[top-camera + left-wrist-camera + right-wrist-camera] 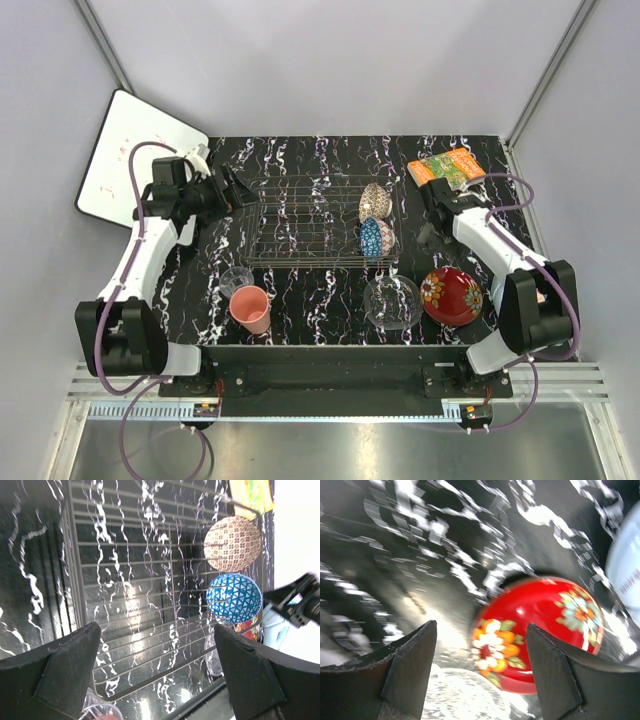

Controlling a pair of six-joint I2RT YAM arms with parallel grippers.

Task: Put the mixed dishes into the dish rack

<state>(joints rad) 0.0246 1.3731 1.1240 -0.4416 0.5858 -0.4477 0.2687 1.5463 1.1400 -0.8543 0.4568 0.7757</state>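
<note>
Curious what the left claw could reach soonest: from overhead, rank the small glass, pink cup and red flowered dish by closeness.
1. Small clear glass, front left, closest to the left gripper.
2. Pink plastic cup, beside it, nearer the front.
3. Red flower-rimmed dish, front right.

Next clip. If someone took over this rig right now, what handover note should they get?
Left gripper: open, empty, at the left end of the dish rack.
Right gripper: open, empty, just right of the rack, facing the red flower-rimmed dish.
Done: the tan-red patterned bowl and blue patterned bowl stand on edge at the rack's right end.
Left to load: the pink plastic cup and small clear glass, on the table near the rack's front left, and the clear glass plate and red dish at front right.
</note>
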